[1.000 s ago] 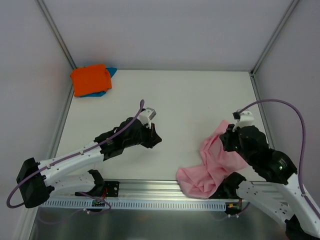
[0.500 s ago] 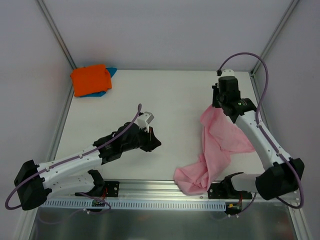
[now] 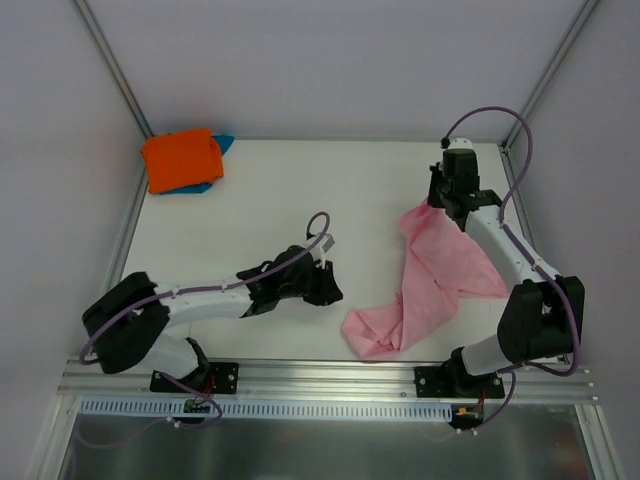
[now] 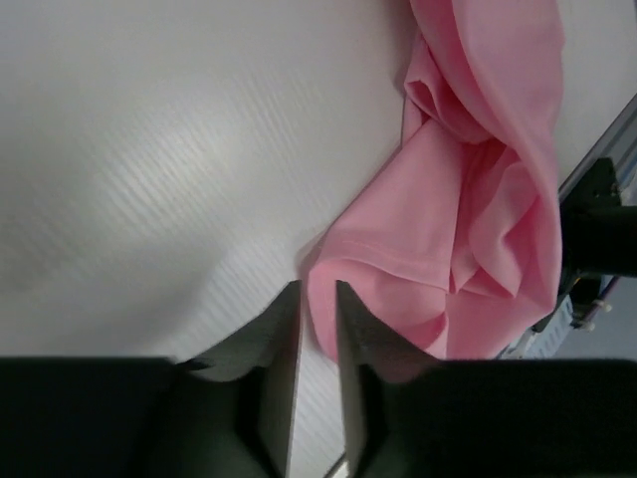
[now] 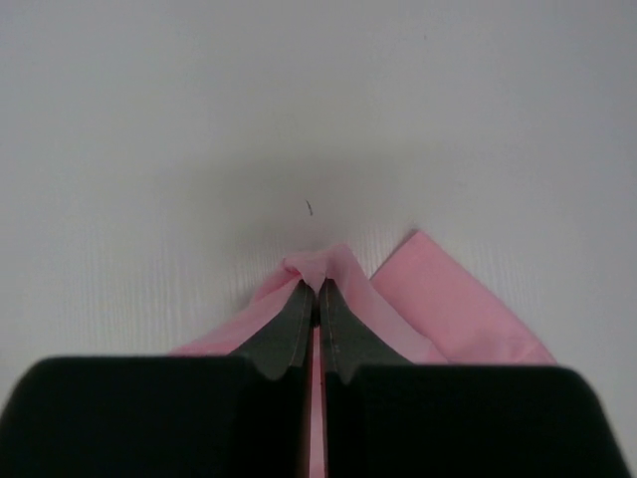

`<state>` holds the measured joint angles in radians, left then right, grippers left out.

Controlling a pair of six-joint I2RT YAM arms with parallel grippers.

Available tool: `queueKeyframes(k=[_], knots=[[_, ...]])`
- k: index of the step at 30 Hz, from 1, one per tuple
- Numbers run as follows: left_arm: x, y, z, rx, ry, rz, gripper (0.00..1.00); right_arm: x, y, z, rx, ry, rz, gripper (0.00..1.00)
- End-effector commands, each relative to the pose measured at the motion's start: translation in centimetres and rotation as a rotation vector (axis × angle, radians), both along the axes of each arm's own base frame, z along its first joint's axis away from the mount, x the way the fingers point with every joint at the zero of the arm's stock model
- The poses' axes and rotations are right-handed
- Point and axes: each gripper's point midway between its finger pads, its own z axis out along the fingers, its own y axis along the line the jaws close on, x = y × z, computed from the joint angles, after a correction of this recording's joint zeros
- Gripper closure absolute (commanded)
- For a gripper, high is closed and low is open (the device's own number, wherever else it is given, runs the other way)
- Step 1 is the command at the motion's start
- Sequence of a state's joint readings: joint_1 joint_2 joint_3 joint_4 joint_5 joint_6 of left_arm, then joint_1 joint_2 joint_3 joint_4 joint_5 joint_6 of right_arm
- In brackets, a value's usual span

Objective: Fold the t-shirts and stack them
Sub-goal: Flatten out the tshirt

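Right wrist shows right pincer (image 5: 318, 289) clamping rumpled pink t-shirt (image 5: 448, 299); left pincer (image 4: 318, 291) barely parted, empty.

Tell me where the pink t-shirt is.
Top view: the pink t-shirt lies on the table, right side, far end pinched by the right gripper, near bunched end just beyond the left gripper.

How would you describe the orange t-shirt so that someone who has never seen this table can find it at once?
Look at the white table and go to its far left corner. There the orange t-shirt lies folded on top of the teal-blue t-shirt, which only peeks out beneath. The pink t-shirt, on the right side, is loose and crumpled.
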<state>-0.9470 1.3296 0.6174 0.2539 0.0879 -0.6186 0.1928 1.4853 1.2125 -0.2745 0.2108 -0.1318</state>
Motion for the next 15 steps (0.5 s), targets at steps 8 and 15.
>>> queueKeyframes(k=[8, 15], knots=[[2.8, -12.8, 2.0, -0.338, -0.052, -0.192, 0.36, -3.1, -0.5, 0.0, 0.032, -0.050, -0.014, 0.99], [2.9, -14.6, -0.7, -0.386, 0.014, -0.191, 0.36, -3.7, -1.1, 0.8, 0.013, -0.060, -0.021, 0.99]])
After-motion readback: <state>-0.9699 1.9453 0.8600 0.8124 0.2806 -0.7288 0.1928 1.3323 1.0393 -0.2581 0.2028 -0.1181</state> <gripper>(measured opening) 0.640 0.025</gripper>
